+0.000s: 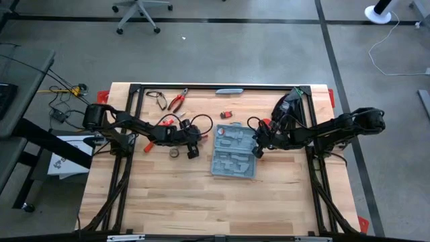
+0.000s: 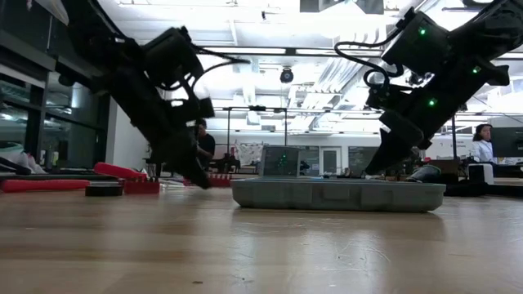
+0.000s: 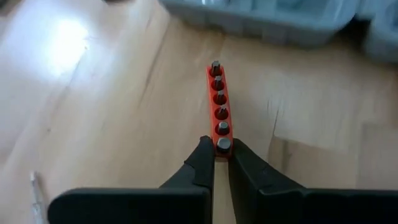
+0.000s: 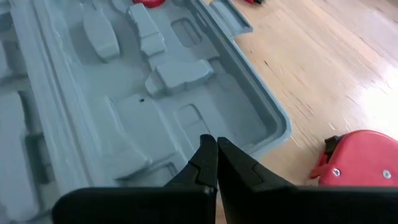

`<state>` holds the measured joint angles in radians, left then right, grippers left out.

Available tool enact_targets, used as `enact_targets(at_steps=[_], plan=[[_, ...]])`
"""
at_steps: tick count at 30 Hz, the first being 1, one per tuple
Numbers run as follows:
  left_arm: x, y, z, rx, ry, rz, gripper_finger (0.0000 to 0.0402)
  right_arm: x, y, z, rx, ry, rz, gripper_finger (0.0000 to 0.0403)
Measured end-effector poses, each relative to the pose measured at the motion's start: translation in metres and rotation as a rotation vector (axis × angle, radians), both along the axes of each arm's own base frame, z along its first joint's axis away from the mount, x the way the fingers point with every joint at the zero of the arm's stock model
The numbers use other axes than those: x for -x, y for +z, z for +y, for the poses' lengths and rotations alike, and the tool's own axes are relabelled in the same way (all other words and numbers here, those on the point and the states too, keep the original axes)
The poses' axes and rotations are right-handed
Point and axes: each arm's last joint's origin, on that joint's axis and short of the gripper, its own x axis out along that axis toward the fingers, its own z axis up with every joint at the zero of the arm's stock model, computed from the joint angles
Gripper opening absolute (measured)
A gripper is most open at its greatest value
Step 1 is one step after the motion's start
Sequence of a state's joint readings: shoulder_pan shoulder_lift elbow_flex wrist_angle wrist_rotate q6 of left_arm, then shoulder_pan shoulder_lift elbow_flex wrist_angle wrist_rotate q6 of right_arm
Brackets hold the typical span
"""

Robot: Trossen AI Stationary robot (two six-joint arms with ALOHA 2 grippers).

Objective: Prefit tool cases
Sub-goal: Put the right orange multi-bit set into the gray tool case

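The tool case (image 1: 235, 155) lies open and flat on the wooden table, its moulded grey inside (image 4: 124, 93) facing up. In the left wrist view my left gripper (image 3: 222, 155) is shut on a red bit holder strip (image 3: 217, 99) with several bits, just left of the case (image 3: 273, 18). From above, that gripper (image 1: 195, 150) sits left of centre. My right gripper (image 4: 214, 149) is shut, its tips over the case's right part near the rim (image 4: 273, 124); from above, it (image 1: 259, 152) is at the case's right edge. My left gripper pinches the red strip's near end (image 3: 222, 144) between its two fingertips. The fingers slant down from the table's left side and lie along the strip, which sticks out ahead of them toward the case. I cannot tell whether the strip is clear of the table. My right gripper's shut tips stand right over the case's inside; I cannot tell whether they touch it.
Red-handled pliers (image 1: 178, 101) and a dark loop (image 1: 157, 99) lie near the far edge, with a small red piece (image 1: 226, 115) beyond the case. A round roll (image 1: 174, 152) sits by my left gripper. A red object (image 4: 364, 158) lies right of the case. There is bare wood toward the near edge.
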<state>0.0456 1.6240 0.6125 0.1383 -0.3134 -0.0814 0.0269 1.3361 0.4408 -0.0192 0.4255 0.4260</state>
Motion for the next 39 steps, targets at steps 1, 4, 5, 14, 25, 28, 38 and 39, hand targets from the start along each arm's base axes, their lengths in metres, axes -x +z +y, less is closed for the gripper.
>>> enact_targets(at_steps=[1, 4, 5, 14, 25, 28, 38, 39], plan=[[0.000, 0.004, 0.000, 0.003, -0.002, -0.015, 0.0012, 0.000, 0.000, 0.000, 0.000, 0.000, 0.000, 0.0000], [0.001, 0.015, -0.002, 0.032, -0.024, -0.068, 0.0012, 0.000, 0.000, 0.000, 0.001, 0.001, 0.000, 0.0000], [0.001, 0.019, -0.003, 0.048, -0.036, -0.087, 0.0012, 0.000, 0.000, 0.000, 0.002, 0.002, 0.001, 0.0000], [-0.010, 0.046, -0.014, 0.398, -0.240, -0.301, 0.0012, 0.001, 0.001, 0.008, 0.087, -0.021, -0.001, 0.0000], [-0.073, 0.061, -0.018, 0.746, -0.379, -0.295, 0.0012, 0.006, 0.004, 0.048, 0.194, 0.018, -0.076, 0.0000], [-0.091, 0.063, -0.017, 0.818, -0.393, -0.262, 0.0012, 0.008, 0.004, 0.055, 0.157, 0.035, -0.088, 0.0000], [-0.104, 0.045, -0.016, 0.931, -0.344, -0.122, 0.0010, 0.033, -0.008, 0.083, -0.011, 0.093, 0.030, 0.0000], [-0.104, 0.045, -0.016, 0.927, -0.340, -0.124, 0.0010, 0.034, -0.008, 0.087, -0.027, 0.108, 0.026, 0.0000]])
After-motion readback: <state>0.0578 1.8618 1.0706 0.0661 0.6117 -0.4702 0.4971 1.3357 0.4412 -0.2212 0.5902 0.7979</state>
